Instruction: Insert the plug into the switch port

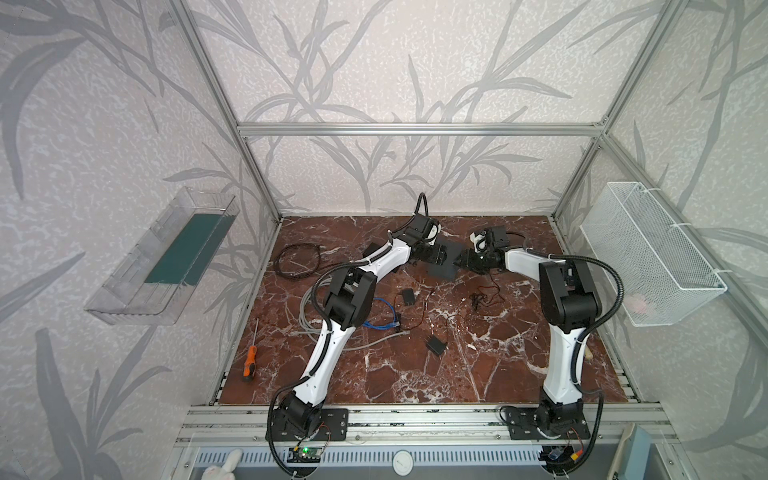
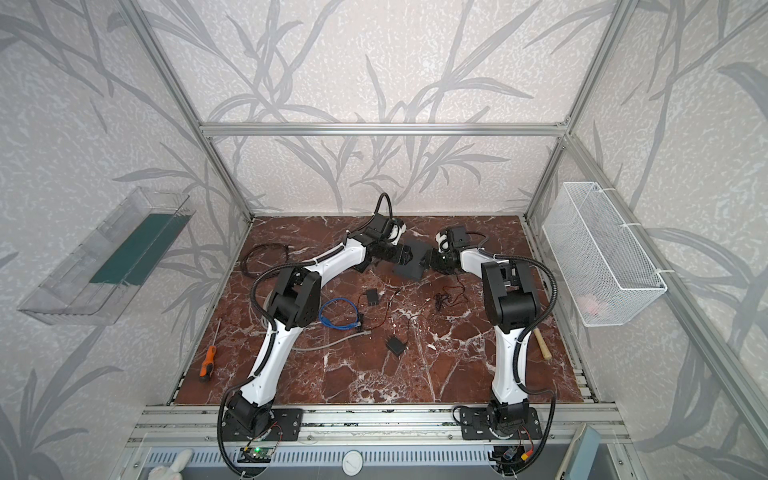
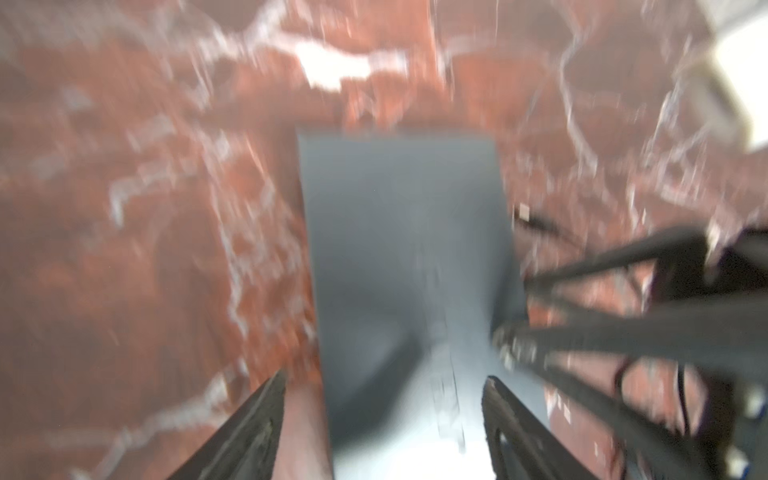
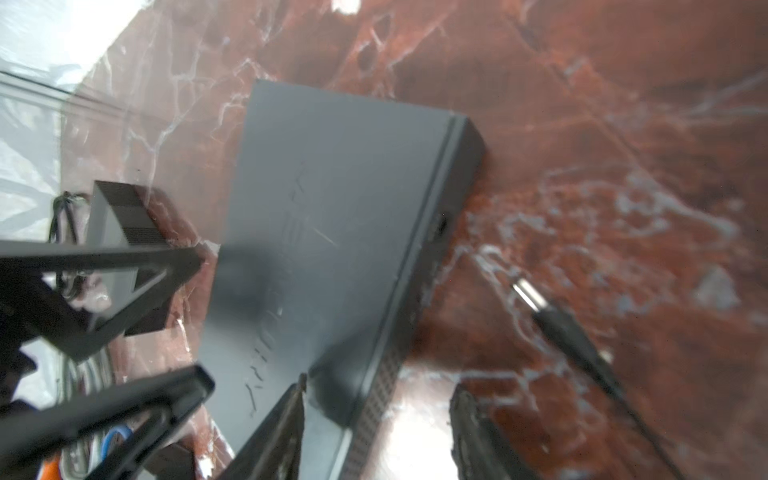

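Now, my left gripper (image 3: 386, 377) spread astride the switch (image 1: 445, 266), my right gripper (image 4: 379, 385) parted at its right edge, plug (image 4: 536, 299) loose nearby

Two robot arms (image 1: 328, 353) and (image 1: 561, 361) on one marble tabletop (image 1: 415, 382). One dark grey switch (image 1: 446, 270). One barrel plug (image 4: 536, 299). Three cables: one black cable (image 1: 297, 274), one blue cable (image 1: 384, 326), one grey cable (image 1: 374, 341). Two small black adapters (image 1: 409, 297) and (image 1: 435, 345). One orange-handled screwdriver (image 1: 249, 361). One clear plastic bin (image 1: 162, 257) and one white wire basket (image 1: 652, 253) on the side walls. One wooden handle (image 2: 542, 343).
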### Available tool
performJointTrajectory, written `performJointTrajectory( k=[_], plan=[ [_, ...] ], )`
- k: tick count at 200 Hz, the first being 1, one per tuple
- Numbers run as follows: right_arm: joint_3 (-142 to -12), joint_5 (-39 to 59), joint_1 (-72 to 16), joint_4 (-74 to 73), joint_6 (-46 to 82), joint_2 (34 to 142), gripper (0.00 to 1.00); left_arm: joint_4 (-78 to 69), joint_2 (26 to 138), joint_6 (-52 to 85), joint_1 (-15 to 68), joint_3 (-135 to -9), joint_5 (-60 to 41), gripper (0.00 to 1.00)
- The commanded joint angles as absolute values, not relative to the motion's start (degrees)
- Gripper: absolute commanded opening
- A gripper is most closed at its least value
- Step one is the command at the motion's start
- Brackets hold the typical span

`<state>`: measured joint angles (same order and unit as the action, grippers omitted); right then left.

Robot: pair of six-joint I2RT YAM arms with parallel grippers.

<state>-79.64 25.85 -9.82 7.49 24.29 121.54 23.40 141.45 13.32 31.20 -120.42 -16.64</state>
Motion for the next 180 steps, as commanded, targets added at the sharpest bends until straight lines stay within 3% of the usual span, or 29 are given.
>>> performJointTrajectory(
  k=[1,17,75,145,180],
  plan=[
    [-80.3,27.4,-10.3,6.5,25.0,123.7,0.47,24.6,144.9,15.1,30.9,-123.2,-19.1,0.73],
    [-79.3,27.9,-10.4,5.4,25.4,123.8,0.39,23.8,145.4,16.1,30.9,-122.7,-22.1,0.69],
    [-74.8,30.9,-12.8,3.3,23.7,121.6,0.26,15.6,139.0,18.7,31.7,-110.2,-31.4,0.53],
    [-59.6,27.4,-15.6,5.3,24.8,104.4,0.26,12.6,124.2,19.1,35.6,-89.5,-35.1,0.49],
    [-54.9,27.1,-16.1,11.0,25.0,97.3,0.28,17.6,118.3,19.4,37.3,-82.6,-30.6,0.45]
  ],
)
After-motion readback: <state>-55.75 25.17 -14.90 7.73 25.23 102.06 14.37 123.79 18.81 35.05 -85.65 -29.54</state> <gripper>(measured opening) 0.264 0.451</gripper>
